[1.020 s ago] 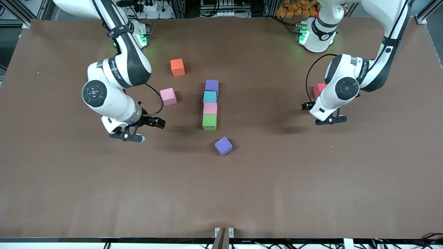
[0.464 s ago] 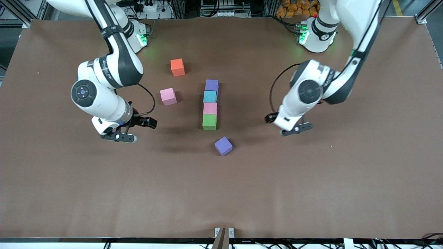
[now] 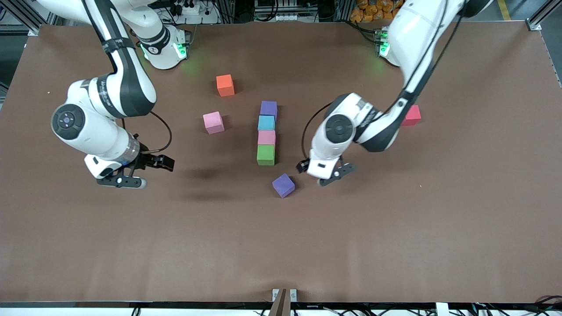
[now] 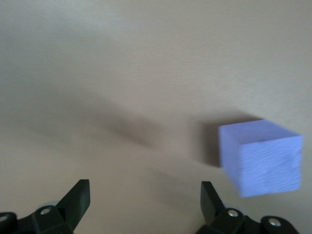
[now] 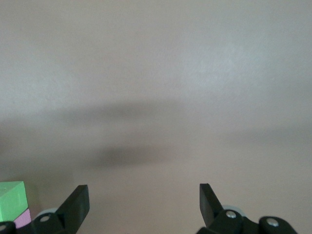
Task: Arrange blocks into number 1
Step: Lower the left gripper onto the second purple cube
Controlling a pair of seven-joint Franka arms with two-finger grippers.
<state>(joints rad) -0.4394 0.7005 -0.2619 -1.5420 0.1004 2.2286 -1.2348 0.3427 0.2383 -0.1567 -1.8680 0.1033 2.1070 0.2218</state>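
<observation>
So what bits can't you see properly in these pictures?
- Red block: front view, partly covered by the left arm.
- Loose purple block: left wrist view, blurred.
- Green block and pink block: right wrist view, cut off at the picture's edge.

Only the left arm reaches low, left pincer (image 3: 326, 175) and right pincer (image 3: 127, 175) apparently spread.

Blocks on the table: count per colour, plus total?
purple blocks: 2
pink blocks: 2
blue block: 1
green block: 1
orange block: 1
red block: 1
Total: 8
</observation>
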